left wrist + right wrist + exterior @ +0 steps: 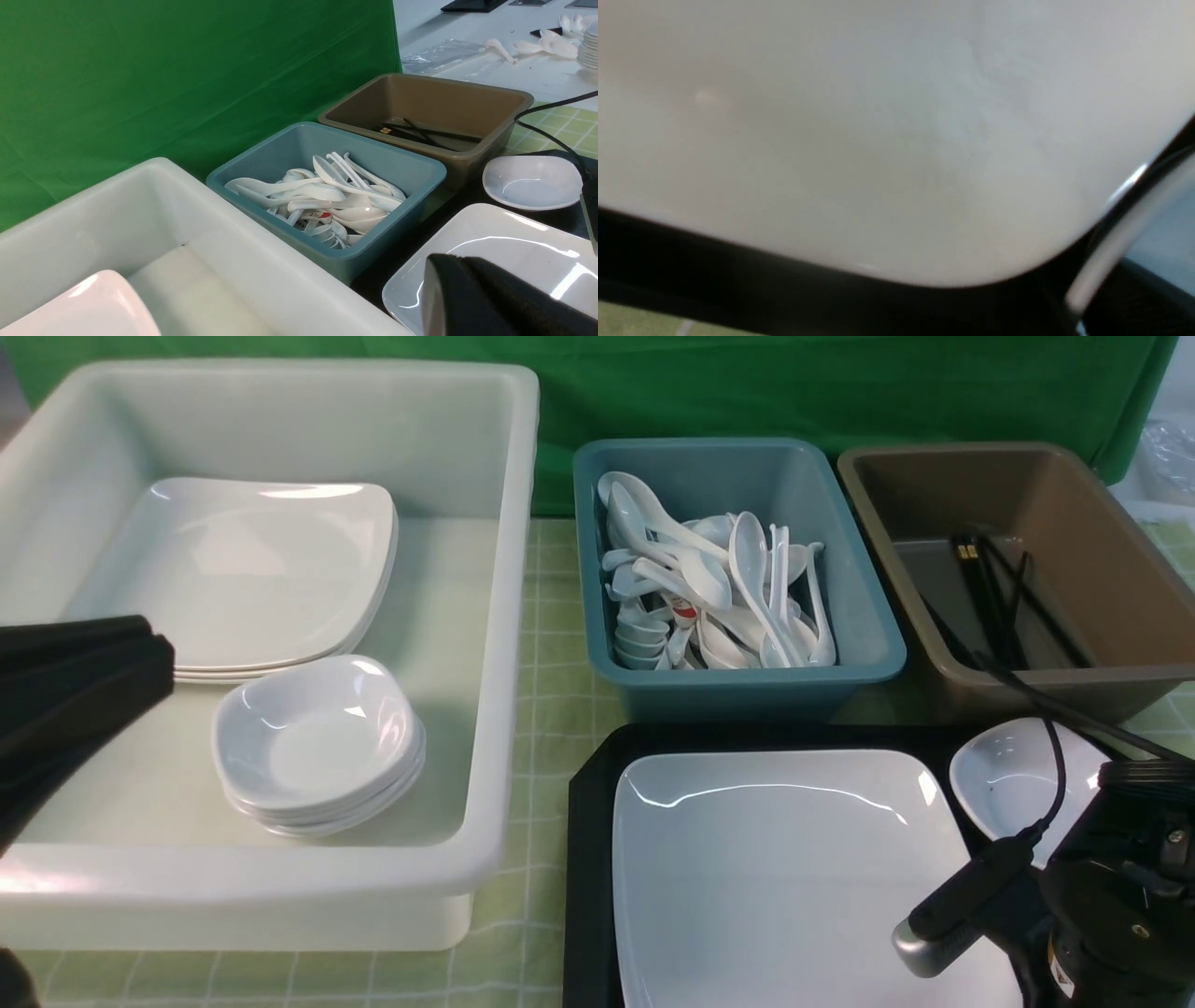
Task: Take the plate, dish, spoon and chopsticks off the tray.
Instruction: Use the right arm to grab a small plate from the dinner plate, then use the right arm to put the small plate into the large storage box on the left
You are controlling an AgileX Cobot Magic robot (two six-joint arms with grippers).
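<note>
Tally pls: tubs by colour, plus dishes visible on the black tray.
white tub: 1
teal tub: 1
brown tub: 1
plate on tray: 1
small dish on tray: 1
Total: 5

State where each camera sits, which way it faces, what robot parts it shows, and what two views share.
Front view: between the arms, facing forward over white tub, teal tub, brown tub and tray; left arm at left, right arm lower right.
Left wrist view: on the left arm, facing the tubs and green backdrop; that arm's black end shows.
Right wrist view: on the right arm, close over the plate; no arm part clear.
Shared: front and left wrist views both show the teal tub's spoons.
</note>
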